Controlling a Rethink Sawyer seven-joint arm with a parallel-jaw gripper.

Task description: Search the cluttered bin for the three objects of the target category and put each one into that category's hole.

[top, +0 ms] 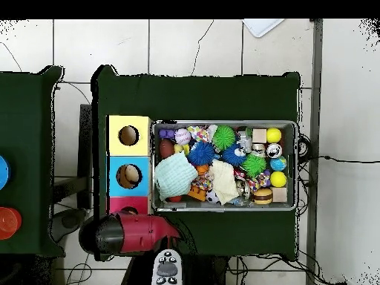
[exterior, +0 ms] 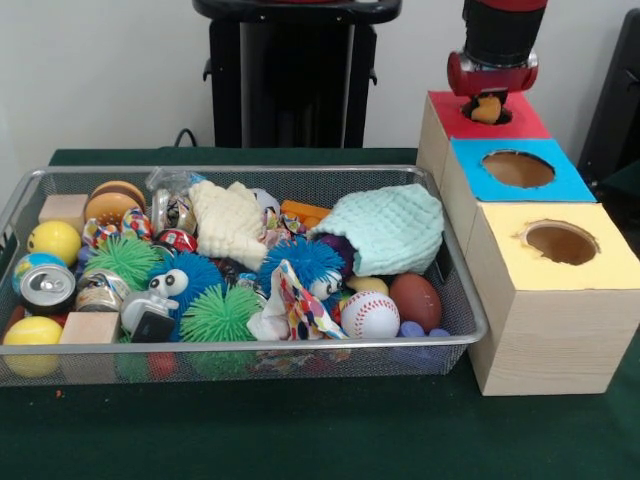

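The silver wire mesh bin [exterior: 250, 172] lies on the green table, full of toys; it also shows in the overhead view [top: 223, 208]. My gripper [exterior: 488, 100] hangs right over the round hole [exterior: 508, 117] in the red top [exterior: 445, 110] of the wooden box. It is shut on a tan-orange teddy bear [exterior: 487, 108], which sits at the hole's mouth. A pale yellow soft thing [exterior: 367, 284] peeks out behind the baseball [exterior: 370, 313] in the bin; most of it is hidden. In the overhead view my arm [top: 130, 231] covers most of the red top [top: 119, 202].
A blue-topped box [exterior: 470, 165] and a yellow-topped box [exterior: 620, 265] stand in a row with the red one, right of the bin. The bin holds a mint cloth [exterior: 385, 228], green [exterior: 125, 258] and blue [exterior: 310, 260] spiky balls, cans, yellow balls and wooden blocks.
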